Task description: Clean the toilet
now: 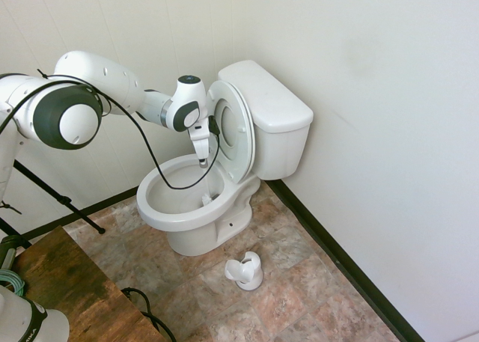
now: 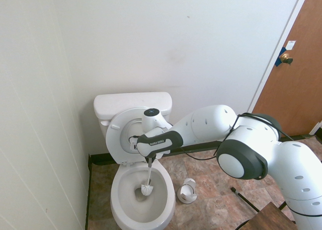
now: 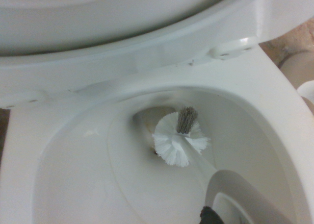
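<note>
The white toilet (image 1: 277, 117) stands against the back wall with its seat and cover (image 2: 123, 139) raised. My gripper (image 2: 149, 159) hangs over the open bowl (image 2: 121, 189), shut on the handle of a white toilet brush. The handle runs straight down, and the bristle head (image 2: 147, 189) sits low in the bowl near the drain. From the other side, the gripper (image 1: 202, 159) is in front of the raised seat, with the brush head (image 1: 207, 200) inside the bowl. In the wrist view the brush head (image 3: 176, 143) rests against the bowl's wet inner wall (image 3: 73, 170).
The small white brush holder (image 1: 245, 271) sits on the tiled floor beside the toilet base; it shows again (image 2: 187, 190) to the right of the bowl. A wooden table (image 1: 67, 282) stands at the near left. A brown door (image 2: 297, 74) is at the far right.
</note>
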Robot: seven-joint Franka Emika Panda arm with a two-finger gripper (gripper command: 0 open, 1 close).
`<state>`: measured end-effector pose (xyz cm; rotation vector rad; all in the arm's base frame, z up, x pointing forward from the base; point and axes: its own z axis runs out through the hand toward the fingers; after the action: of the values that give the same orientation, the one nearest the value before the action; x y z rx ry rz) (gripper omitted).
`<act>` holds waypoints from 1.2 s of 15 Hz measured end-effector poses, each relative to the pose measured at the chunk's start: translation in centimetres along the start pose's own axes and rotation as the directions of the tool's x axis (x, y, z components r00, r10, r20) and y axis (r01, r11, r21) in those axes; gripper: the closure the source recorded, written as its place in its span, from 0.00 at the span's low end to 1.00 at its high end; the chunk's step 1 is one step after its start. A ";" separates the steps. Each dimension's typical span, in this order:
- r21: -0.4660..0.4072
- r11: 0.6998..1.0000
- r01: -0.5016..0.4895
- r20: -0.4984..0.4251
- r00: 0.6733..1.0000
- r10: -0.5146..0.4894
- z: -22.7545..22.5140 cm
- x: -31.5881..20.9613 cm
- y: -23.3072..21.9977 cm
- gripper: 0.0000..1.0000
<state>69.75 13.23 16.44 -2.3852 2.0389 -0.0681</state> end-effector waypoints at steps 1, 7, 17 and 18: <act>0.006 1.000 0.000 -0.011 1.000 0.000 0.2 -0.7 -0.4 1.00; 0.027 0.999 0.039 -0.030 0.999 -0.038 -0.2 -5.2 -2.2 1.00; 0.006 0.996 0.085 -0.024 0.996 -0.085 -7.6 -8.8 -1.2 1.00; 0.004 0.996 0.086 -0.028 0.996 -0.086 -9.6 -8.4 -0.5 1.00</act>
<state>68.59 21.82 25.76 -2.4819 1.9441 -0.1082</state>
